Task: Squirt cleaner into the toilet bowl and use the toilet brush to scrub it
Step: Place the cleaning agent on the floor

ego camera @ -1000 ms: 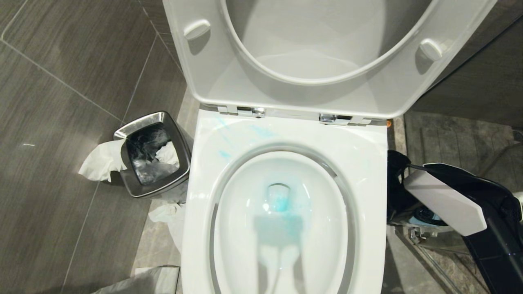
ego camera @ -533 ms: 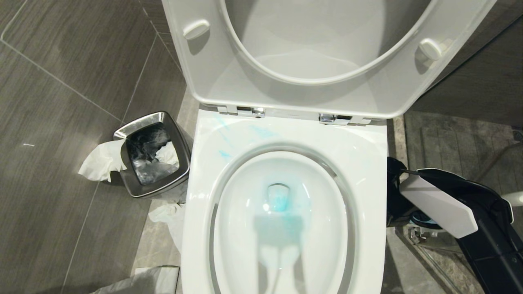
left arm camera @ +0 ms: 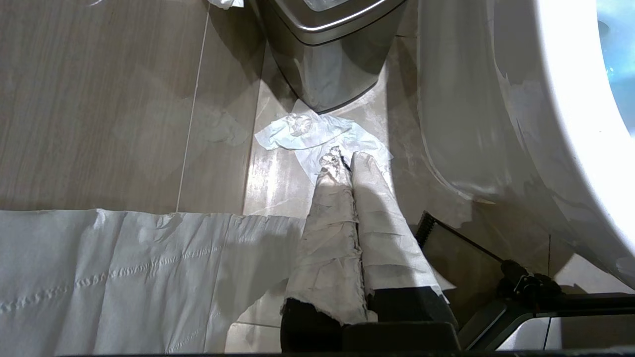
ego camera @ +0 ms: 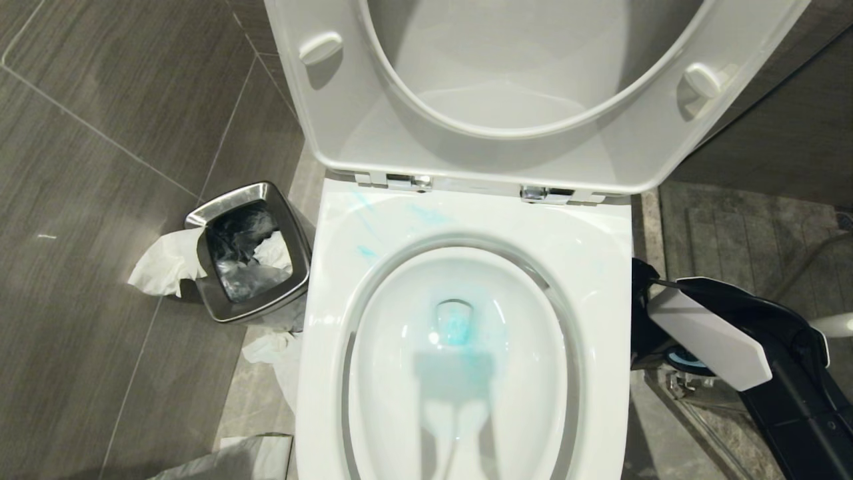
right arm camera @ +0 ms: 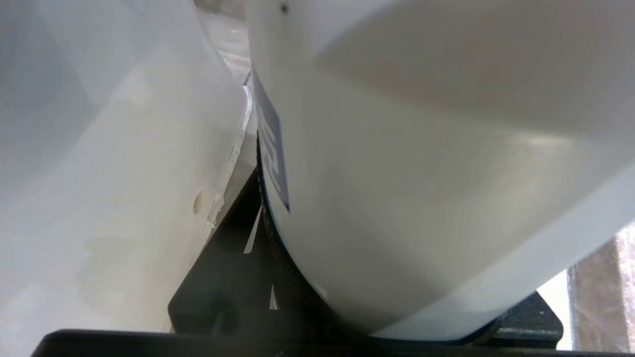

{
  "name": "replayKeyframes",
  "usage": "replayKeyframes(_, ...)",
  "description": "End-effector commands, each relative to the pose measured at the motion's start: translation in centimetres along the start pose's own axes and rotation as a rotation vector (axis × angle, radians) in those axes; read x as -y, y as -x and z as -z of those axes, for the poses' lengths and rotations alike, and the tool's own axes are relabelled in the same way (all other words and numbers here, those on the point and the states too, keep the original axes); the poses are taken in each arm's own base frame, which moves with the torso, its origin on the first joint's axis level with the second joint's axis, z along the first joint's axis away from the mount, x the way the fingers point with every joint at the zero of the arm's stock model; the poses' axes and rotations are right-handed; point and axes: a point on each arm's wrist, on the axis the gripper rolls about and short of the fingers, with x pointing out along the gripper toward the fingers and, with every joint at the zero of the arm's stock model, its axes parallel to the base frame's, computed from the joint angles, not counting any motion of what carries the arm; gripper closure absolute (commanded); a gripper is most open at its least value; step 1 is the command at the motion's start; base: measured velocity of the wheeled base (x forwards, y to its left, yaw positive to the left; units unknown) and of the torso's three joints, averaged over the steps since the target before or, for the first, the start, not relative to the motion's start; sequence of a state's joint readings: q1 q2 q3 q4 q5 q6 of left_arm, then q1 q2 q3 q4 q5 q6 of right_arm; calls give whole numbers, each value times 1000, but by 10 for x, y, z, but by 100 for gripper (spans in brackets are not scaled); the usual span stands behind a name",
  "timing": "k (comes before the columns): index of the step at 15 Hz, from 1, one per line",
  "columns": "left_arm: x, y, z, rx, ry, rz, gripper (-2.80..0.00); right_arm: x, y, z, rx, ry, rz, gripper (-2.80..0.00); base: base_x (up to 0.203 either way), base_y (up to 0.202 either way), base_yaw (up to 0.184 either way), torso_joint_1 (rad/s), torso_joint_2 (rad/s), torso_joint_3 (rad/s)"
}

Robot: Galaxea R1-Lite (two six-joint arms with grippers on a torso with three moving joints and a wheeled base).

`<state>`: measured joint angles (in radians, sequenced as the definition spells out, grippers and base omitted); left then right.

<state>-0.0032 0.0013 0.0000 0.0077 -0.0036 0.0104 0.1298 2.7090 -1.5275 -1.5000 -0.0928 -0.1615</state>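
Note:
The white toilet bowl (ego camera: 600, 267) stands open, seat and lid raised. Turquoise cleaner (ego camera: 456, 328) tints the water at the drain, and thin blue streaks lie across the back left of the rim. My right gripper (ego camera: 645, 313) hangs low beside the bowl's right side; in the right wrist view a rounded white bottle (right arm camera: 421, 198) with a dark label fills its jaws. My left gripper (left arm camera: 346, 157), fingers wrapped in pale paper, is shut and points at the floor left of the bowl. The toilet brush is out of view.
A small steel waste bin (ego camera: 250, 253) stands left of the bowl, with crumpled tissues (ego camera: 163, 263) around it on the grey tiles. Under my right arm a blue-topped object (ego camera: 686, 360) partly shows. A sheet of white paper (left arm camera: 124, 277) lies near the left gripper.
My right arm has sunk slightly beside the toilet's right side. Bowl, cleaner and bin are unchanged.

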Motion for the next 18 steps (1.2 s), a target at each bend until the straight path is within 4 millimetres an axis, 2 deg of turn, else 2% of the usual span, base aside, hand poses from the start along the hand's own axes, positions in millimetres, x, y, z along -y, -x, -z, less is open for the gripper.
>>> replayKeyframes(1, 0, 0, 0, 0, 0, -1, 0, -1, 1, 4, 0, 1, -1, 0, 0, 0, 0, 0, 0, 0)
replayKeyframes(7, 0, 0, 0, 0, 0, 0, 0, -3, 2, 9, -8, 1, -6, 0, 0, 0, 0, 0, 0, 0)
replayKeyframes(8, 0, 0, 0, 0, 0, 1, 0, -3, 2, 9, -8, 1, -7, -184, 0, 0, 0, 0, 0, 0)
replayKeyframes(9, 0, 0, 0, 0, 0, 1, 0, -4, 2, 8, -6, 0, -8, -280, 0, 0, 0, 0, 0, 0)
replayKeyframes(15, 0, 0, 0, 0, 0, 1, 0, -5, 6, 2, 0, -1, -11, -280, 0, 0, 0, 0, 0, 0)
replayKeyframes(18, 0, 0, 0, 0, 0, 1, 0, -5, 23, 4, -81, 7, -29, -280, 0, 0, 0, 0, 0, 0)
